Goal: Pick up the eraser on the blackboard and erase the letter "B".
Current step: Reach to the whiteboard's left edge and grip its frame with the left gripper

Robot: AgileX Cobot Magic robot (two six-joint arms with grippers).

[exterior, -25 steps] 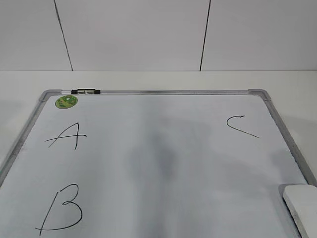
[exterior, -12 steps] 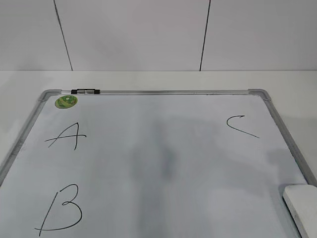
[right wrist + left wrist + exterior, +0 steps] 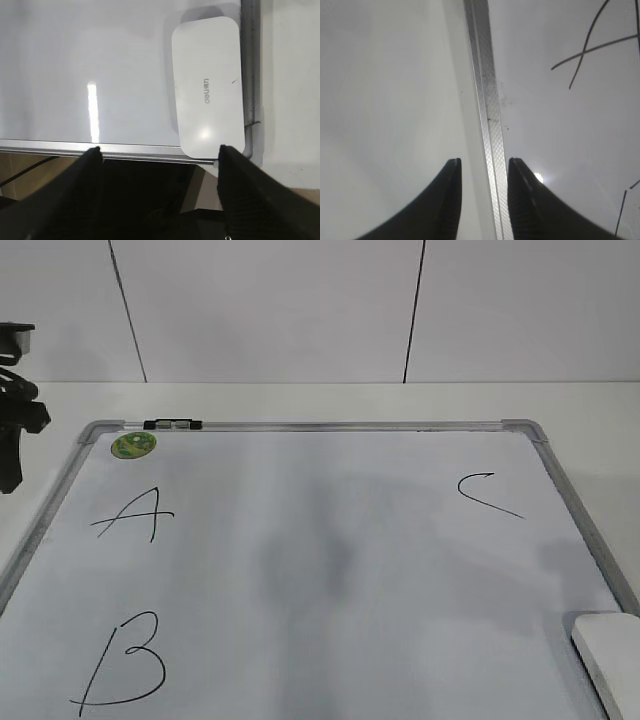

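The blackboard (image 3: 320, 426) is a white board in a silver frame with a green sticker (image 3: 133, 445). It carries a black "A" (image 3: 133, 515), the letter "B" (image 3: 125, 662) at front left and a "C" (image 3: 488, 494). The eraser (image 3: 610, 662), a flat white block, lies in the front right corner. It also shows in the right wrist view (image 3: 207, 112). My right gripper (image 3: 160, 154) is wide open and empty, held above the board's front edge short of the eraser. My left gripper (image 3: 10, 472) is open and empty, above the board's left frame rail (image 3: 487, 105).
The board lies on a white table (image 3: 320, 400) against a white panelled wall. A small black-and-silver clip (image 3: 172, 424) sits on the top rail. Strokes of the "A" (image 3: 590, 50) show in the left wrist view. The table's dark front drop shows under the right gripper.
My left arm has come into the exterior view at the far left edge; it was out of view before. The eraser and the letters have not moved.
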